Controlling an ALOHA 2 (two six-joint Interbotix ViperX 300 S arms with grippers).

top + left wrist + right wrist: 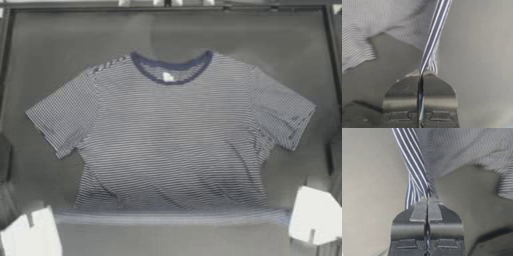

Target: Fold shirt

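The left gripper (421, 73), at the near-left corner, is clamped on the hem of the shirt (170, 135). The shirt lies flat across the middle of the table (40, 35), collar far, hem lifted and taut. The right gripper (427, 199) pinches the near-right hem corner, likely so both corners carry the fold evenly.

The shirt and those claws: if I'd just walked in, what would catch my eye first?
The striped shirt would: it lies spread flat across the middle of the dark table, navy collar at the far side and both sleeves out. Next, its hem, pulled into a taut straight band along the near edge. The left gripper and right gripper each pinch one bottom corner, jaws shut on the cloth.
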